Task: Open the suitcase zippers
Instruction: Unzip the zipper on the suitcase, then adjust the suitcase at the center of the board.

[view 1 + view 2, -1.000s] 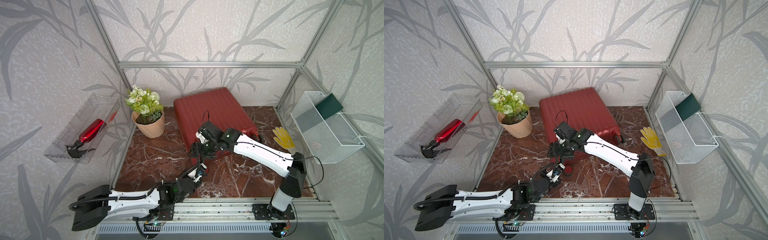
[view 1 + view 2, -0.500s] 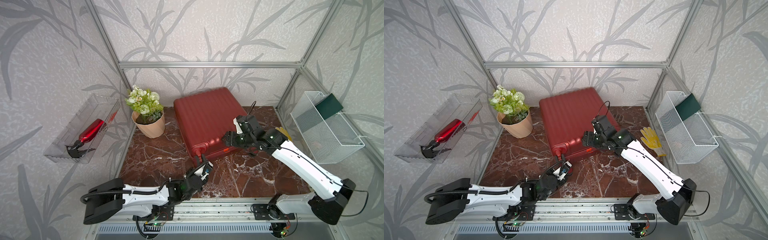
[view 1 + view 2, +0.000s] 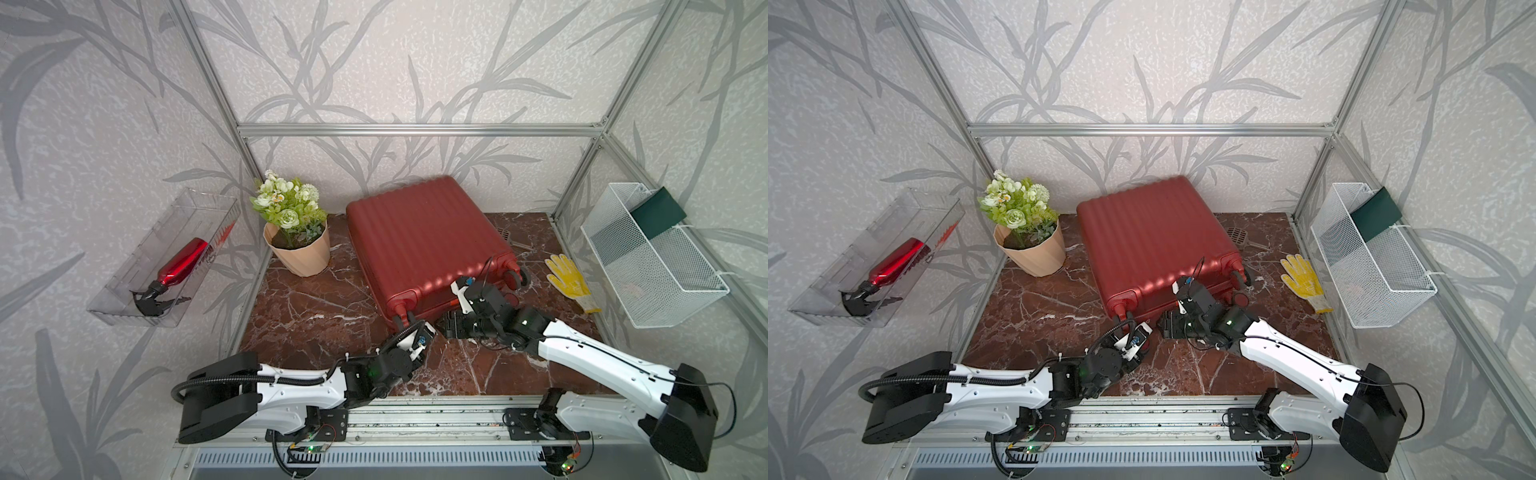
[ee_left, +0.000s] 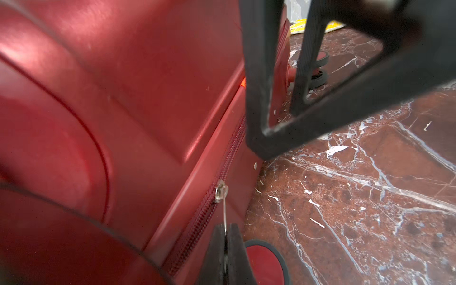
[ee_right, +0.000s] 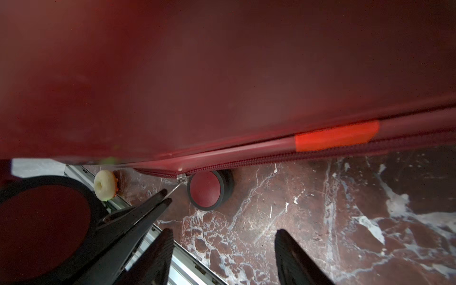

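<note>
I pinch the zipper pull (image 4: 224, 214) in my left claw (image 4: 225, 228) to drag its slider (image 4: 220, 191) | my right claw (image 5: 223, 233) spread, empty, near a wheel (image 5: 206, 188), free to brace | suitcase (image 3: 419, 237) flat, rear middle of the bench (image 3: 316, 307)

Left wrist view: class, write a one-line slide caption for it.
The left gripper pinches the thin metal zipper pull at the seam of the red suitcase, beside the marble tabletop.

Here's the suitcase (image 5: 222, 61) shell, just a red blur across the right wrist view. The zipper pull (image 4: 224, 212) shows edge-on, a thin sliver, shape unreadable. At two o'clock of the case, a slotted metal piece (image 3: 1239, 237) sits half hidden behind it.
</note>
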